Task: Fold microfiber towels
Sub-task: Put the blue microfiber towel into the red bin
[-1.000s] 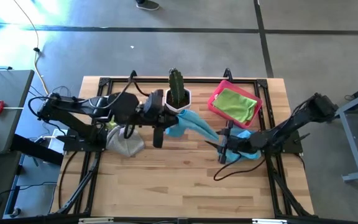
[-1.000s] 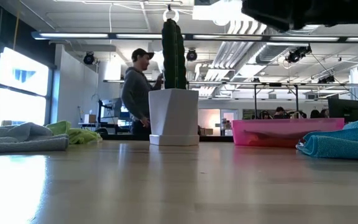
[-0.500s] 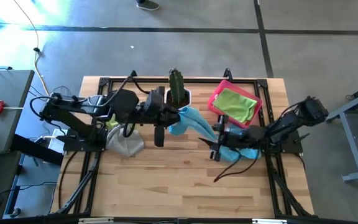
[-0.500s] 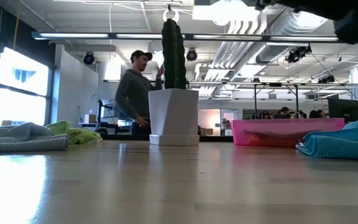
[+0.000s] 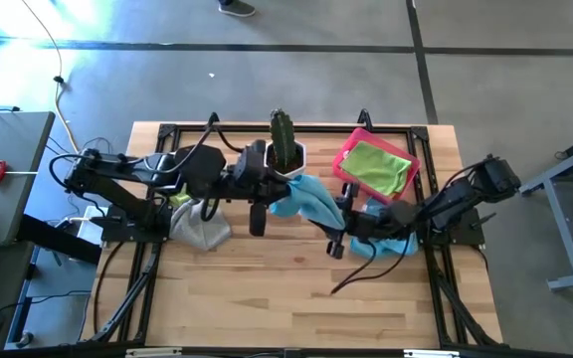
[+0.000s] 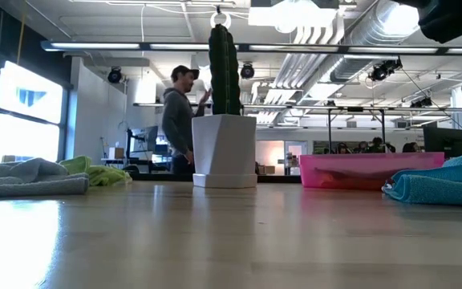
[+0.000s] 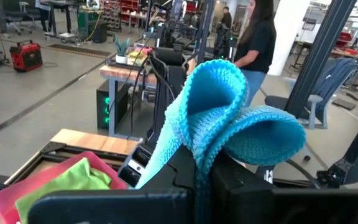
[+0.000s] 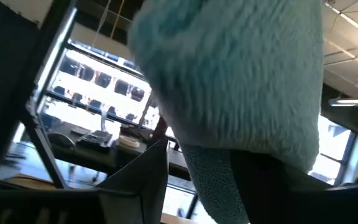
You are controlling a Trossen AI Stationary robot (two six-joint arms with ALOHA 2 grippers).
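Observation:
A light blue towel [image 5: 308, 199] is held in the air between my two grippers, right of the cactus pot [image 5: 285, 151]. My left gripper [image 5: 271, 197] is shut on its left end. My right gripper [image 5: 342, 215] is part open at its right end. The towel also shows in the left wrist view [image 7: 229, 118] and the right wrist view [image 8: 241, 81]. A second light blue towel [image 5: 394, 245] lies bunched on the table under my right arm. A lime green towel [image 5: 376, 167] lies in the pink tray [image 5: 344, 157]. A grey towel [image 5: 203, 231] and a lime green one [image 5: 179, 200] lie at the left. My left gripper pinches a bunched edge of the towel's left end [image 7: 205, 163] between its two fingers, coming level from the table's left. Several layers fan out past the fingers. The towel is lifted clear of the table. My right gripper has its two fingers part open at the towel's right end [image 8: 211, 182], coming from the table's right. The cloth bulges out beyond the fingers; how many layers, I cannot tell. The towel hangs slack between the two grippers.
The white pot with the tall cactus stands at the far middle, just behind the held towel. The pink tray stands at the far right. Bare wood lies along the near half of the table [image 5: 286, 298]. A person [image 6: 181, 120] stands in the room beyond.
My right gripper has gone toward the table's left and a little toward the far edge, nearer my left gripper, still part open at the towel. The towel's span between the grippers has shortened and bunched up.

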